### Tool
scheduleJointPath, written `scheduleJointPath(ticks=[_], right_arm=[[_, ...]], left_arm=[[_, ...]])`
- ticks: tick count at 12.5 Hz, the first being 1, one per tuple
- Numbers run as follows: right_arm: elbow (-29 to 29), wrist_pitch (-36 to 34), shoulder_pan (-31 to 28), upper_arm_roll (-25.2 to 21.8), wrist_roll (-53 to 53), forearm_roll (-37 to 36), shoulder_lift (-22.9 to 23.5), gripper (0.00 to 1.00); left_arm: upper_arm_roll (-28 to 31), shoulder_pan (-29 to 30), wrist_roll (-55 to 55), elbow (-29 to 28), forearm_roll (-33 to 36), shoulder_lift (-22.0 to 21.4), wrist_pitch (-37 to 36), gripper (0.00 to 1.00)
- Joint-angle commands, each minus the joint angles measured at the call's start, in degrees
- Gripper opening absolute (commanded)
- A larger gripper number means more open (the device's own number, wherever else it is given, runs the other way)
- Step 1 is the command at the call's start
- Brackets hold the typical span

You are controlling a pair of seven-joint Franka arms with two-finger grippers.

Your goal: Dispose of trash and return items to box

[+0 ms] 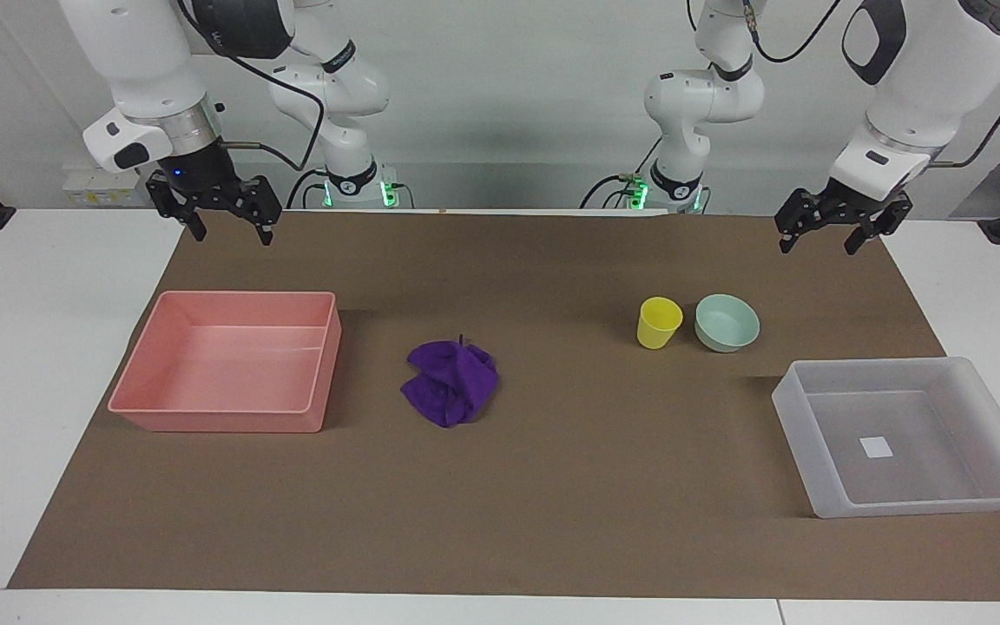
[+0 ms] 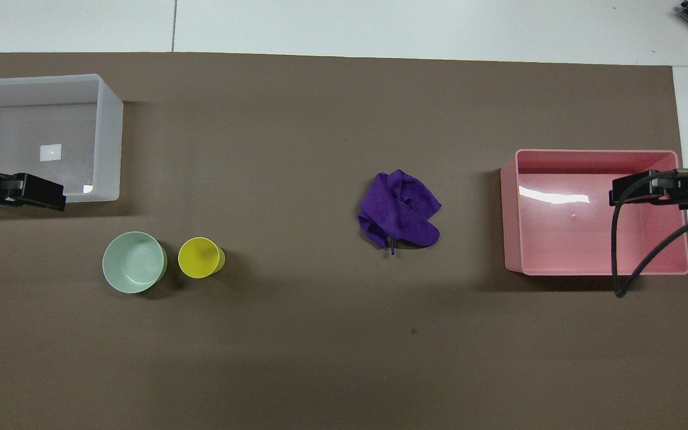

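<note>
One purple cloth wad (image 1: 450, 383), one yellow cup (image 1: 658, 322), one mint bowl (image 1: 726, 322), two bins.

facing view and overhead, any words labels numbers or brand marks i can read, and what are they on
No readable text in either view.
Translucent box: a small white square label on its floor, blank as far as can be seen.
Right arm: a few dark letters on its upper housing, cut off and too blurred to read.
Pink tray, yellow cup, mint bowl, purple cloth: no markings.
</note>
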Motion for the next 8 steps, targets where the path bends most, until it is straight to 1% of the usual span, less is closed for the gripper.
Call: scheduleJointPath(ticks=[1, 8], right_arm=[[0.7, 0.4, -0.2, 0.2, 0.6, 0.3, 0.5, 1.0], [-0.1, 0.5, -0.2, 0.2, 0.9, 0.5, 0.1, 1.0]], left_arm=[[0.1, 0.0, 0.5, 0.8, 0.7, 0.0, -1.2, 1.0], [0.1, 0.2, -0.1, 0.8, 0.7, 0.0, -1.7, 1.0]])
